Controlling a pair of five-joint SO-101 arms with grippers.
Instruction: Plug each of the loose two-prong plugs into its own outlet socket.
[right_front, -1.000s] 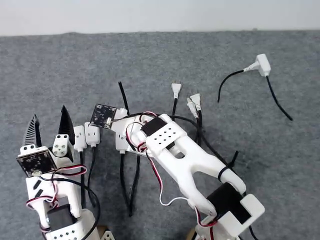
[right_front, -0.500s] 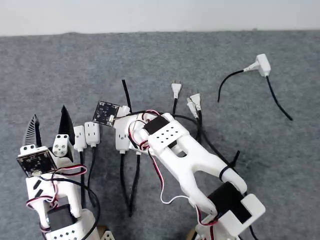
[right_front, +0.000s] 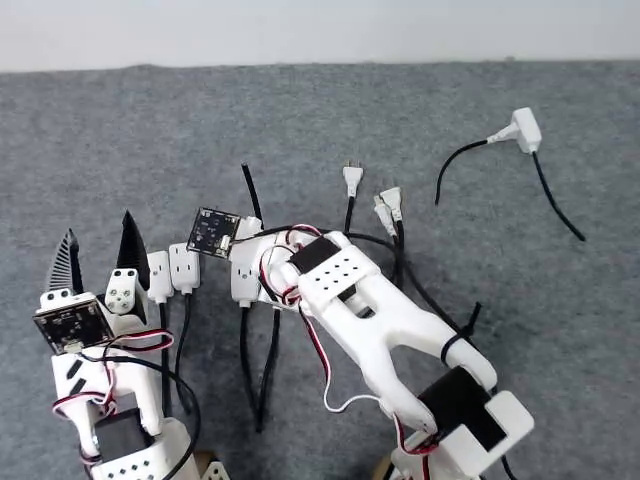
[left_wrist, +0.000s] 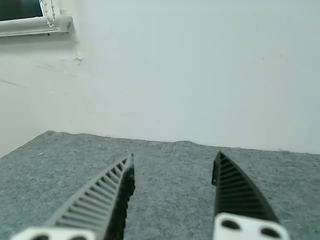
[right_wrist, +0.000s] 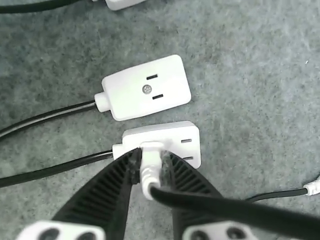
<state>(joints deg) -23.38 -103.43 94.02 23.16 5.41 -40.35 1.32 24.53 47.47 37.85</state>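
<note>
In the high view, a first plug (right_front: 351, 178) and a second plug (right_front: 390, 203) lie loose on the worktop (right_front: 300, 110), beyond the right arm. In the left wrist view, the left pincer (left_wrist: 172, 190) gapes, holding nothing. In the right wrist view, the right pincer (right_wrist: 150, 159) clamps a white plug (right_wrist: 149, 175) against a socket (right_wrist: 175, 145), seemingly mid-insertion, while the neighbouring socket (right_wrist: 145, 92) sits bare, so most of the job looks undone.

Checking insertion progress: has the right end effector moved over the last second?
Yes, slightly. Right end effector, tracked by its wrist board in the high view, drifted right, away from the paired sockets.
</note>
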